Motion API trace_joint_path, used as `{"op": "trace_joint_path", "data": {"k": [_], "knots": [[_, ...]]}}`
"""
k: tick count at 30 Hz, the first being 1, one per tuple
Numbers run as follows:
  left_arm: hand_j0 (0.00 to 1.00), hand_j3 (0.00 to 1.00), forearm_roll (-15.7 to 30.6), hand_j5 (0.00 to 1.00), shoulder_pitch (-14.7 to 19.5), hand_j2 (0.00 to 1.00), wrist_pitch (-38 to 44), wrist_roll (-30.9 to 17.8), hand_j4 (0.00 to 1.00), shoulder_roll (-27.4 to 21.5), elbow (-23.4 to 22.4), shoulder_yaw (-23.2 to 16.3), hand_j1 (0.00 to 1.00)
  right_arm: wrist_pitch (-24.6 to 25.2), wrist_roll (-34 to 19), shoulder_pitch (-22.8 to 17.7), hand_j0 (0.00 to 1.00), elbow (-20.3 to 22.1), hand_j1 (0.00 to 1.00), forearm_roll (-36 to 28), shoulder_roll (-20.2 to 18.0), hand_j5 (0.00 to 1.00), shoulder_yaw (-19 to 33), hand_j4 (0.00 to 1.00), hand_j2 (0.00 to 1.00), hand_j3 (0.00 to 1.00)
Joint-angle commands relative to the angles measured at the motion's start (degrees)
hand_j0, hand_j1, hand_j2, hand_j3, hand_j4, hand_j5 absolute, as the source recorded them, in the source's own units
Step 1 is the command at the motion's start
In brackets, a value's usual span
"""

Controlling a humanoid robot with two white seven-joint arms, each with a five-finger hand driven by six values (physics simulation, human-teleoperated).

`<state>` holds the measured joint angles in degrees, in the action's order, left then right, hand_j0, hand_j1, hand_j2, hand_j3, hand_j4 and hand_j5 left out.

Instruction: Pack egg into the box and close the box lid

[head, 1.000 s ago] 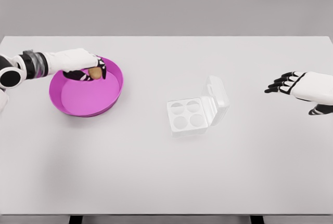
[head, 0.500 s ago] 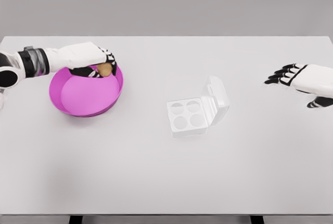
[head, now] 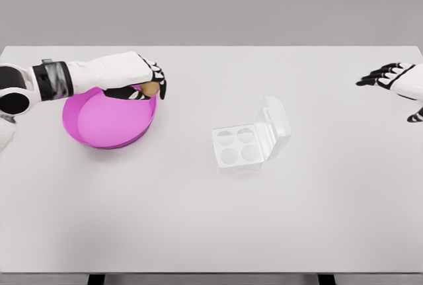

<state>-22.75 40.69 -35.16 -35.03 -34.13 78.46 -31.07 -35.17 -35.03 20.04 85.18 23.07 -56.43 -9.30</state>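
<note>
One brown egg (head: 151,88) sits pinched in the left hand (head: 135,75) over the pink bowl's (head: 99,129) rim at two o'clock. Well apart toward four o'clock, the white box (head: 241,145) lies open, lid (head: 276,121) raised, on the table (head: 211,219). Right hand (head: 396,79) hovers spread at the picture's three o'clock edge.

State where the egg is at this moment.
In the head view, the egg is on the left side, gripped in the left hand over the right rim of the pink bowl, left of the open box.
</note>
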Motion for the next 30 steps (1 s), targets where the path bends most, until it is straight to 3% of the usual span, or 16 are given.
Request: {"op": "trace_joint_path", "data": {"k": [1, 4, 6, 13, 17, 20, 26, 30], "knots": [[0.40, 0.40, 0.4, 0.40, 0.0, 0.40, 0.2, 0.0, 0.40, 0.1, 0.5, -0.1, 0.40, 0.2, 0.0, 0.0, 1.00, -0.3, 1.00, -0.3, -1.1, 1.00, -0.1, 1.00, 1.00, 1.00], [0.38, 0.38, 0.4, 0.38, -0.3, 0.38, 0.2, 0.0, 0.38, 0.4, 1.3, -0.1, 0.38, 0.2, 0.0, -0.5, 1.00, -0.5, 1.00, -0.4, -1.1, 1.00, -0.1, 1.00, 1.00, 1.00], [0.36, 0.36, 0.4, 0.36, -1.8, 0.36, 0.2, 0.0, 0.36, 0.4, 4.5, 0.4, 0.36, 0.2, 0.0, -0.4, 1.00, -0.4, 1.00, -0.7, -2.3, 1.00, -0.1, 1.00, 1.00, 1.00], [0.34, 0.34, 0.2, 0.34, -2.5, 0.34, 0.2, 0.0, 0.34, 2.6, 6.2, -0.3, 0.34, 0.2, 0.0, -0.6, 1.00, 0.0, 1.00, -0.7, -2.6, 1.00, 0.0, 1.00, 1.00, 1.00], [0.34, 0.34, 0.1, 0.34, -2.5, 0.34, 0.2, 0.0, 0.34, 3.8, 6.3, -0.5, 0.34, 0.2, 0.0, -1.0, 1.00, 0.1, 1.00, -2.3, -6.4, 1.00, 0.2, 1.00, 1.00, 1.00], [0.34, 0.34, 0.0, 0.34, -3.2, 0.34, 0.2, 0.0, 0.34, 4.4, 6.4, -0.5, 0.34, 0.2, 0.0, -5.6, 1.00, 0.3, 1.00, -2.3, -7.5, 1.00, 0.1, 1.00, 1.00, 1.00], [0.34, 0.34, -0.3, 0.34, -4.0, 0.34, 0.2, 0.0, 0.34, 6.1, 7.5, -0.6, 0.34, 0.2, 0.0, -6.6, 1.00, 0.6, 1.00, -2.4, -9.0, 1.00, 0.1, 1.00, 1.00, 1.00], [0.34, 0.34, -0.5, 0.34, -4.8, 0.34, 0.2, 0.0, 0.34, 7.1, 7.5, -1.1, 0.34, 0.2, 0.0, -9.3, 1.00, 0.2, 1.00, -4.3, -10.6, 1.00, -0.1, 1.00, 1.00, 1.00]]}}
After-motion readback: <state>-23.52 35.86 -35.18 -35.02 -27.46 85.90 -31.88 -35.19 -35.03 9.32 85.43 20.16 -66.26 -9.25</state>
